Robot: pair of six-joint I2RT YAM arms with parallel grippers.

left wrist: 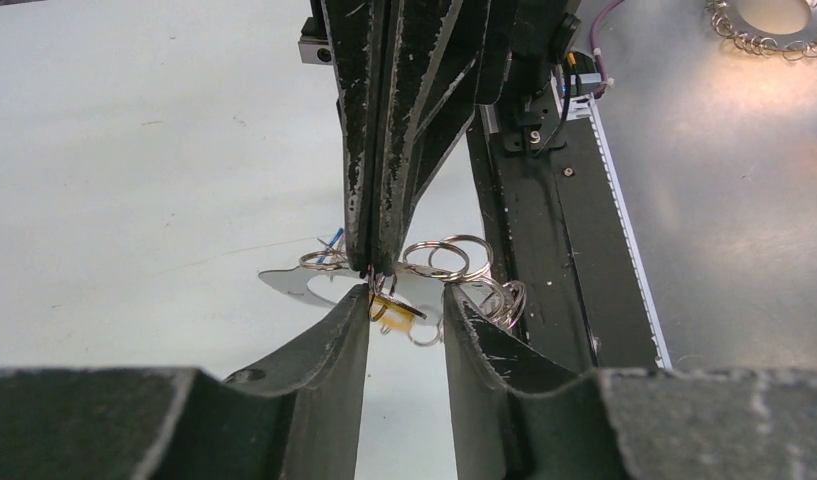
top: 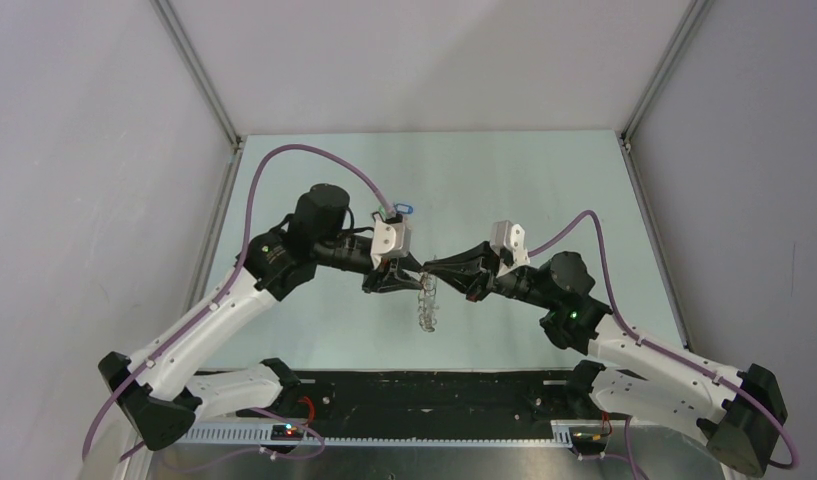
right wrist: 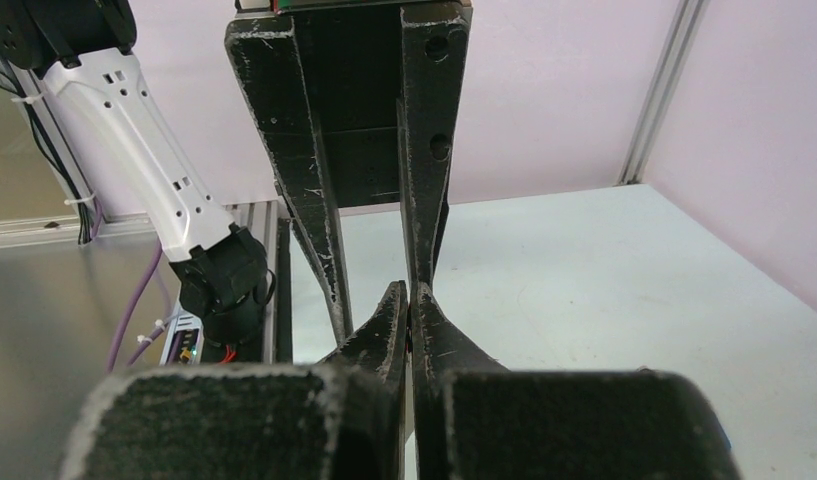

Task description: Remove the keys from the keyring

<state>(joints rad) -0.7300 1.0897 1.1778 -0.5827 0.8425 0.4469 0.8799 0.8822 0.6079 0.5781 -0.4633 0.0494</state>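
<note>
The keyring [top: 427, 305] hangs between my two grippers above the table, fringed with small silvery rings; in the left wrist view its grey loop [left wrist: 289, 283] shows behind the fingers. My right gripper [top: 431, 268] is shut on the keyring's fringe and enters the left wrist view from above [left wrist: 369, 262]. My left gripper [top: 402, 280] is open, its jaws either side of an orange-tagged key [left wrist: 399, 308] that still hangs on a small ring. In the right wrist view my right gripper [right wrist: 411, 295] is pressed shut and hides what it holds. A blue-tagged key [top: 402, 209] lies on the table.
The black rail [top: 424, 395] runs along the near table edge between the arm bases. A second fringed loop [left wrist: 774, 20] lies on the metal surface beyond the rail. The grey walls and their posts [top: 199, 80] enclose the table.
</note>
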